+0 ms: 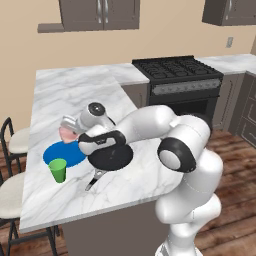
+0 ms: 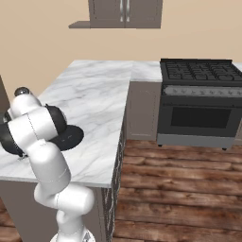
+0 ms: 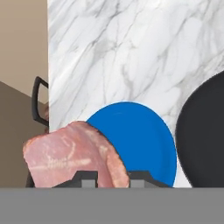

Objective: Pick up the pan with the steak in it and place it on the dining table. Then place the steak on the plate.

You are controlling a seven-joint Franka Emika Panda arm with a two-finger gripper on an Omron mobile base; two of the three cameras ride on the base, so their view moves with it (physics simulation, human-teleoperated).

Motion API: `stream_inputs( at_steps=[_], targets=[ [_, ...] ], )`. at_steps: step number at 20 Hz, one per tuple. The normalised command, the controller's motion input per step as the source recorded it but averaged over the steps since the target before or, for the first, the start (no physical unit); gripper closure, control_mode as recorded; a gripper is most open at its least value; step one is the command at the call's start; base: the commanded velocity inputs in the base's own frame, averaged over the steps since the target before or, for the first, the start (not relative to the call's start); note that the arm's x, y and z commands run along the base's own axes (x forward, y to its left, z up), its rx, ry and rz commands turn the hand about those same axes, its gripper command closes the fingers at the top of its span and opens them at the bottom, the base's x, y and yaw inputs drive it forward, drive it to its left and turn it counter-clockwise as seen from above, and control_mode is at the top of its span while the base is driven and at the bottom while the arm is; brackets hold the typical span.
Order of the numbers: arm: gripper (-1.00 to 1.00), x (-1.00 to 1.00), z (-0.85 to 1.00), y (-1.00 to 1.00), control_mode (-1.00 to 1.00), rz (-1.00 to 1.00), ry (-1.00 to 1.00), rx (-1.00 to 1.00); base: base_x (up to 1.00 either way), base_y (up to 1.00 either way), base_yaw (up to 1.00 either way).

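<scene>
No readable brand, label or writing anywhere. Clamped between the fingertips [image 3: 89, 178]: the steak [image 3: 72, 155], a pink-red slab with paler marbling and a rounded, uneven outline, hanging clear of the surface and lapping over the near-left rim of the plate [image 3: 138, 142] in the hand view. Gripper [image 1: 70, 131] closed on the meat, just above the plate's near edge. Beyond and right of the fingers, the flat bright blue plate; further right, just beside it, the black pan [image 1: 111, 157], its handle pointing toward the near edge of the dining table [image 1: 65, 95]. Near the plate's near-left rim, a small green cup [image 1: 58, 170]. Ahead of the fingers, broad bare marble; to their left, close by, the table's edge and a dark-framed stool [image 1: 15, 142].
</scene>
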Motion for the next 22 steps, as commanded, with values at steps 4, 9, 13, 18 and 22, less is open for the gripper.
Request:
stream_inputs(
  at_steps=[4,9,13,18,22],
  targets=[
    [1.00,0.07,-0.15,0.20,-1.00,-0.01,0.05,-0.01,0.00,0.00,0.00],
    [1.00,0.00,-0.02,0.03,-1.00,0.00,0.01,0.00,0.00,0.00,0.00],
    [1.00,0.04,-0.11,0.06,-1.00,0.00,0.02,-0.01,0.00,0.00,0.00],
    [1.00,0.27,-0.18,0.09,-1.00,-0.02,0.05,-0.04,0.00,0.00,0.00],
    [1.00,0.32,-0.15,0.10,-1.00,-0.03,0.06,-0.03,0.00,0.00,0.00]
  ],
)
